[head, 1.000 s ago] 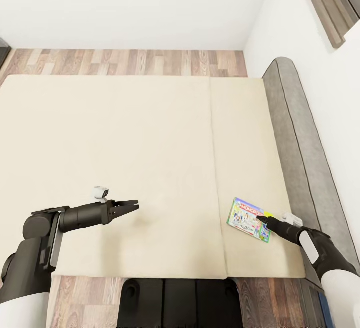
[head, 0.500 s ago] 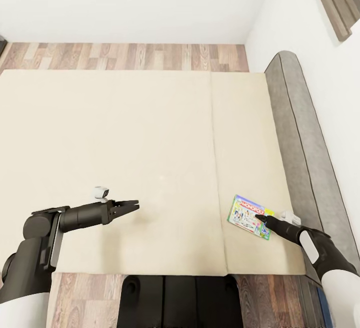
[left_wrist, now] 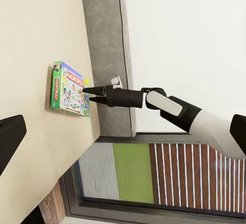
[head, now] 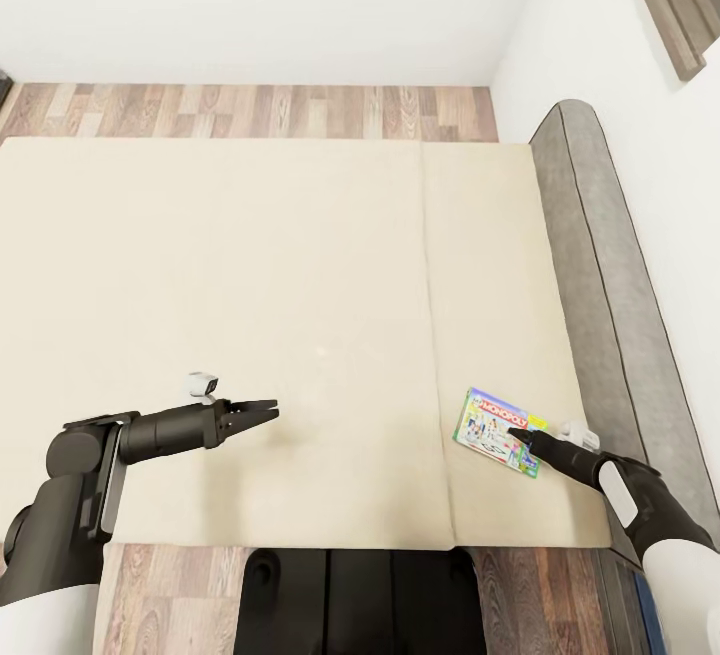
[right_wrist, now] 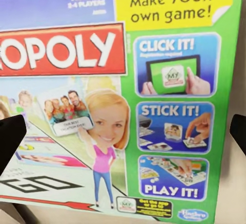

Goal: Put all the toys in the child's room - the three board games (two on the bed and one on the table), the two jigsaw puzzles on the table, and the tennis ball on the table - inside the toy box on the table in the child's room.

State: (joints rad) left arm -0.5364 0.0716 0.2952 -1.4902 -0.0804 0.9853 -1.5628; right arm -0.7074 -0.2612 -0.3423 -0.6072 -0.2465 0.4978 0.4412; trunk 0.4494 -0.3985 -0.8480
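One board game (head: 492, 431), a white-and-green box with a red Monopoly logo, lies flat on the bed (head: 250, 265) near its front right corner, beside the grey headboard (head: 600, 265). My right gripper (head: 514, 432) is open and low over the game's right part, pointing along the box. In the right wrist view the game (right_wrist: 123, 106) spans the picture, with a dark finger (right_wrist: 10, 139) at each side edge. The left wrist view sees the game (left_wrist: 69, 88) and the right gripper (left_wrist: 86, 93) from the side. My left gripper (head: 268, 411) hovers open over bare mattress, far left of the game.
A seam (head: 432, 335) divides the two beige mattress pads. Wooden floor (head: 260, 112) runs beyond the bed's far edge, and white walls close the back and right. My dark base (head: 360, 600) stands against the bed's near edge.
The head camera has shifted a little, so the bed sits slightly higher in the picture. My right gripper's tips have crept slightly further over the game. The left arm has not moved.
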